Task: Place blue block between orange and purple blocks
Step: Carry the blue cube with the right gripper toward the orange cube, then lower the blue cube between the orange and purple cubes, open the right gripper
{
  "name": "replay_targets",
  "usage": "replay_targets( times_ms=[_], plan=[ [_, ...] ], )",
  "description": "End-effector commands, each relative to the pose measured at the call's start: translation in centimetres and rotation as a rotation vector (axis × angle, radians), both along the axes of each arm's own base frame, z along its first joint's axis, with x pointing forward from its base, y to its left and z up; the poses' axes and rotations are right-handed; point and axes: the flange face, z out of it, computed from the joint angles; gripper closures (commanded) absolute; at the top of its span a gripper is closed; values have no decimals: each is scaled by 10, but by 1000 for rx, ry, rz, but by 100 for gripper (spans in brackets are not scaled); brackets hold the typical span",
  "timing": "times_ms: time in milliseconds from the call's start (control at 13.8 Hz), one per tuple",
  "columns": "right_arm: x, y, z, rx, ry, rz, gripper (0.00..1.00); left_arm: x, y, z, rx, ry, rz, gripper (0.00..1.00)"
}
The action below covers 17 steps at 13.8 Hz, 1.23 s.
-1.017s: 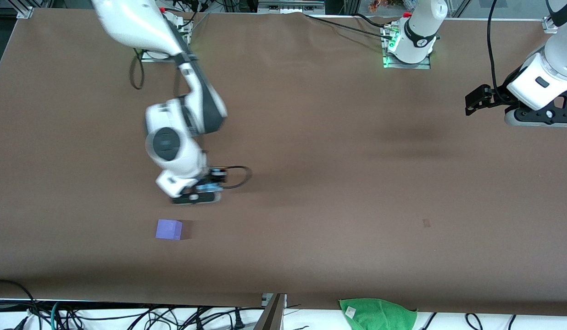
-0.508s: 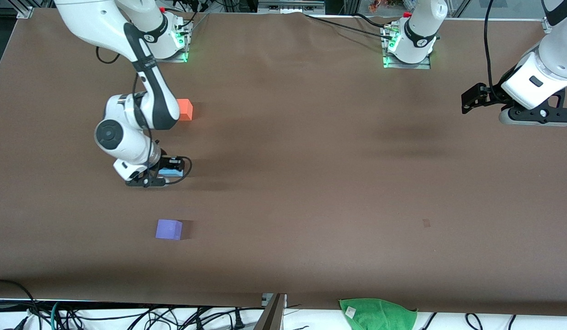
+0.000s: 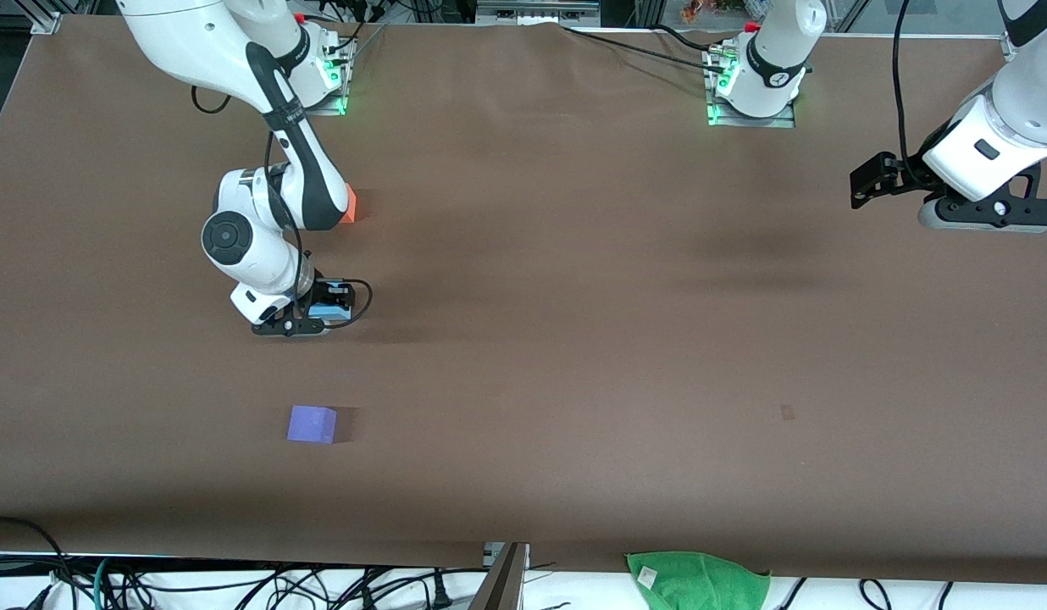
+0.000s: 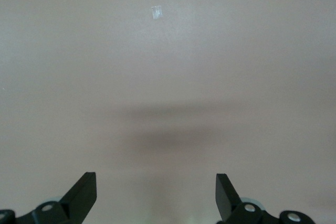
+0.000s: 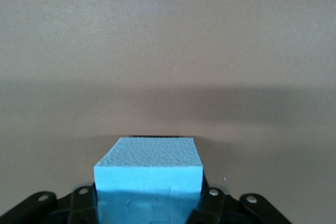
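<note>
Between the fingers of my right gripper [image 3: 307, 318] sits the blue block [image 3: 324, 313], carried low above the table [image 3: 574, 296] over the stretch that separates the orange block [image 3: 349, 206] from the purple block [image 3: 312, 424]. From the front view I see only a sliver of the blue cube, since the wrist and finger housing cover most of it; whether its underside touches the cloth I cannot tell. The right wrist view fills that gap: the blue block [image 5: 148, 174] shows its pebbled top face and one flat side, with the black finger mounts of the right gripper [image 5: 148, 203] pressed against both flanks, jaws clamped on the cube and bare brown cloth ahead. Neither of the other cubes appears in that view.

The orange block lies farther from the front camera than the gripper and is mostly hidden by the right arm's forearm, one corner showing. The purple block lies nearer the front camera, well apart from the gripper and fully visible.

My left gripper [image 3: 866, 180] waits in the air over the left arm's end of the table. The left wrist view shows its state: left gripper [image 4: 156, 198] jaws spread wide, holding nothing, with a small pale mark [image 4: 156, 12] on the cloth below. A green cloth [image 3: 697, 580] hangs at the table edge nearest the front camera.
</note>
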Motion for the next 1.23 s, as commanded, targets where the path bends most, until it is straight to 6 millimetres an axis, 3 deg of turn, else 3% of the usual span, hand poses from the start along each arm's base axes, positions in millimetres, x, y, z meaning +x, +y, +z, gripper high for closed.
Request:
replay_targets(
  times_ms=[0, 73, 218, 363, 508, 654, 944, 1162],
  plan=[
    [5, -6, 16, 21, -16, 5, 0, -3, -1, 8, -9, 4, 7, 0],
    [13, -18, 30, 20, -29, -13, 0, -2, -1, 7, -9, 6, 7, 0],
    [32, -17, 63, 33, -18, -21, 0, -3, -1, 8, -9, 4, 7, 0],
    [48, -12, 116, 57, 15, -23, 0, -2, -1, 7, -9, 6, 7, 0],
    [54, -23, 177, 79, 18, -35, 0, -2, -1, 7, -9, 6, 7, 0],
    [49, -36, 237, 99, 15, -34, 0, -2, -1, 7, -9, 6, 7, 0],
    [16, -64, 325, 70, 37, -6, 0, -2, 0, 7, -9, 6, 8, 0],
    [-6, -70, 361, 13, 40, 25, 0, -2, -1, 7, -7, 6, 7, 0]
  ],
)
